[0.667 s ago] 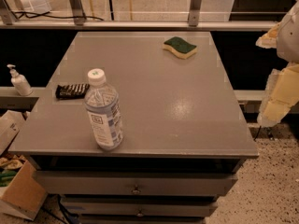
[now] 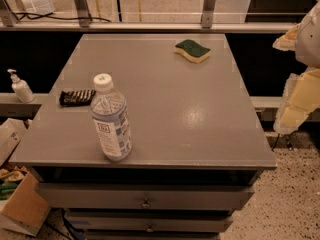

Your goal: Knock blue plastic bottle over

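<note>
Nothing done yet: bottle stands upright near the bench front-left corner, gripper off the right edge, well apart, open or closed can't tell.

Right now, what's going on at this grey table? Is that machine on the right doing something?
A robot is meant to knock over the blue plastic bottle, which stands upright near the front left of the grey table. Its end effector hangs off the table's right side, well apart from the bottle. A green and yellow sponge lies near the back, and a dark packet sits at the left edge. The bottle has not been tipped yet.
</note>
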Action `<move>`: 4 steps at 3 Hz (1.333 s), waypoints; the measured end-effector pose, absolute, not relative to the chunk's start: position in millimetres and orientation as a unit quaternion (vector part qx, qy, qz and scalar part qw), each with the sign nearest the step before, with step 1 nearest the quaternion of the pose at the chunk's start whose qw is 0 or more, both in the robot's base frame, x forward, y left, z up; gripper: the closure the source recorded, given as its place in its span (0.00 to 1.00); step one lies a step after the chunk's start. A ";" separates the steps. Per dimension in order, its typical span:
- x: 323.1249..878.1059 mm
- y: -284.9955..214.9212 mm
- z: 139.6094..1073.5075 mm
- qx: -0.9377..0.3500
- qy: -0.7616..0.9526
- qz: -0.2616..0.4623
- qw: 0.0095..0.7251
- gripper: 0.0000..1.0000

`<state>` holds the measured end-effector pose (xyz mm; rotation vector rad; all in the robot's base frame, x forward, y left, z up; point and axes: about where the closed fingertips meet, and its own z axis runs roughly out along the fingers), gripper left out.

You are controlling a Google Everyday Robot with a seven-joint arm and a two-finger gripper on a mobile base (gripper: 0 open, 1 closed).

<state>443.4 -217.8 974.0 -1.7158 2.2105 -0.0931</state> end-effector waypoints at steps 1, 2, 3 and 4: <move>447.3 -218.1 945.4 -0.586 0.787 0.007 0.195 0.00; 445.0 -202.6 911.6 -0.565 0.788 0.076 0.235 0.00; 442.8 -175.3 883.8 -0.540 0.773 0.157 0.294 0.00; 440.6 -137.7 873.1 -0.523 0.743 0.225 0.352 0.00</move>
